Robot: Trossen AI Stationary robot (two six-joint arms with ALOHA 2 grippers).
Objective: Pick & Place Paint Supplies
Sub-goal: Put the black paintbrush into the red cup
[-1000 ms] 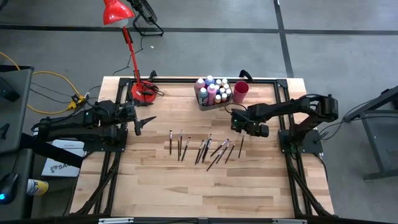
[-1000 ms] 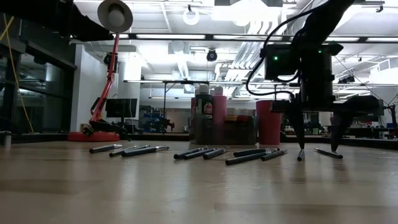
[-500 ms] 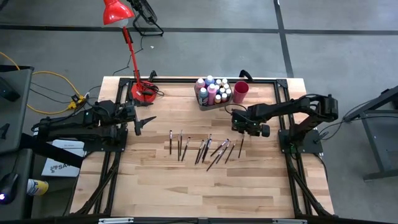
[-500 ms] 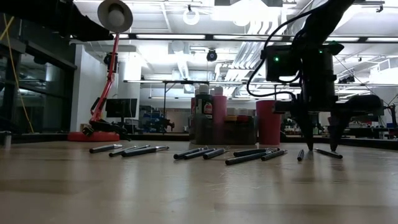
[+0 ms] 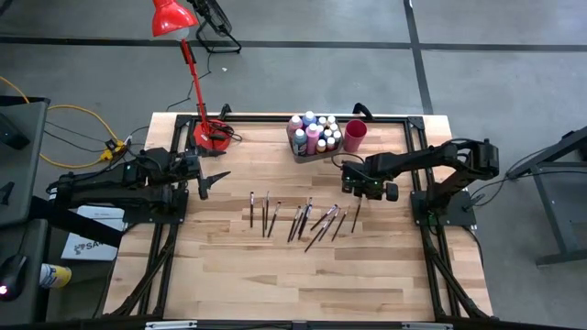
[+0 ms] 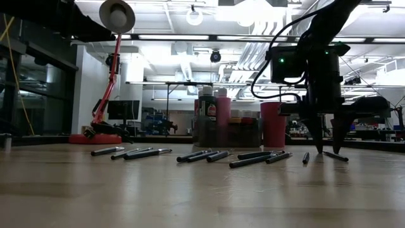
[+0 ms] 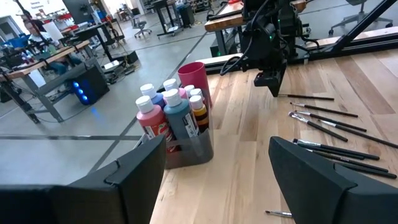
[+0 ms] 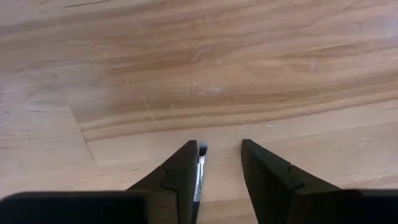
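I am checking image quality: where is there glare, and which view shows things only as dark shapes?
Low view: bright ceiling lights leave the right tool and brushes as dark silhouettes, with sheen on the table. High view: even light. Left wrist view: near fingers blurred.

Wood table point(image 5: 238, 266) w/ paintbrushes point(image 5: 298, 220) in a row, grey bin point(image 5: 314, 151), red cup point(image 5: 355, 136), lamp base point(image 5: 211, 134).

On the table point(image 5: 229, 266), a row of paintbrushes point(image 5: 303, 220) lies across the middle — the paint bottles point(image 5: 315, 134) stand in a bin point(image 5: 303, 154) behind them at the far edge, a cup point(image 5: 355, 136) just to its right. A lamp point(image 5: 209, 131) stands at the far left corner. The right gripper point(image 6: 326, 151) is down at the rightmost brush point(image 5: 356, 214) — the left gripper point(image 5: 213, 181) waits well apart at the left.
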